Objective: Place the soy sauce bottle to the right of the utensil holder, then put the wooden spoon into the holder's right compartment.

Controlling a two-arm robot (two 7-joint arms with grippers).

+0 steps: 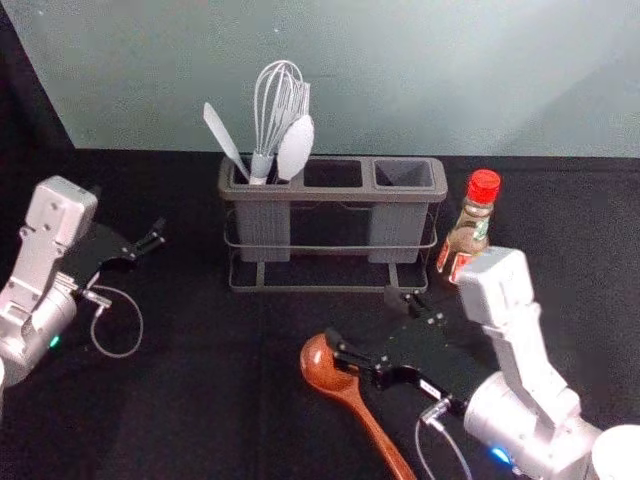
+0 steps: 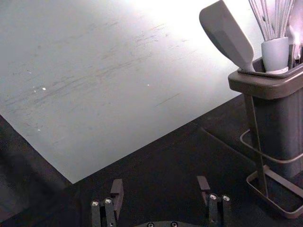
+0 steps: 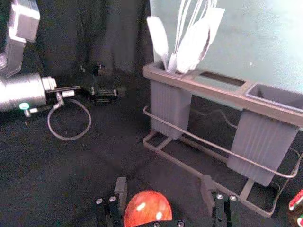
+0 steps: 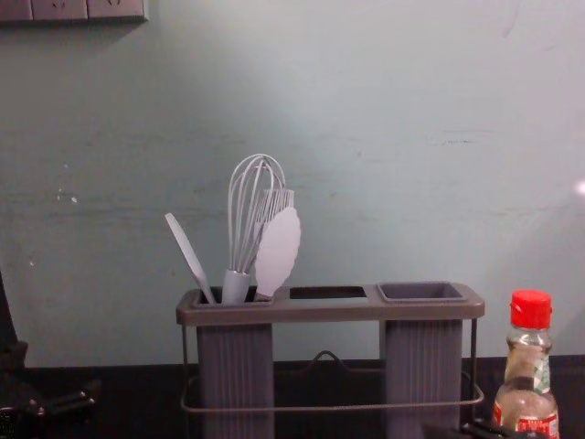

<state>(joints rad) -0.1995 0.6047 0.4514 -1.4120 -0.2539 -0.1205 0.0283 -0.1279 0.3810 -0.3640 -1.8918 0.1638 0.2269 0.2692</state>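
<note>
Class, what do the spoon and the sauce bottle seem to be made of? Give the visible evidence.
Spoon: probably varnished wood, glossy, going by its reddish-brown surface and bright highlights.
Bottle: smooth, clear glass or perhaps plastic; its see-through walls fit either.

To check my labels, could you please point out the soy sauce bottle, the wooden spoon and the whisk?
Soy sauce bottle (image 1: 467,236): head view, on its body.
Wooden spoon (image 1: 324,368): head view, on its bowl.
Whisk (image 4: 236,286): chest view, on its handle.

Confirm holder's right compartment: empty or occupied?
Empty, as far as visible: nothing sticks out of the right compartment in head or chest view; the wooden spoon is in front of the holder.
</note>
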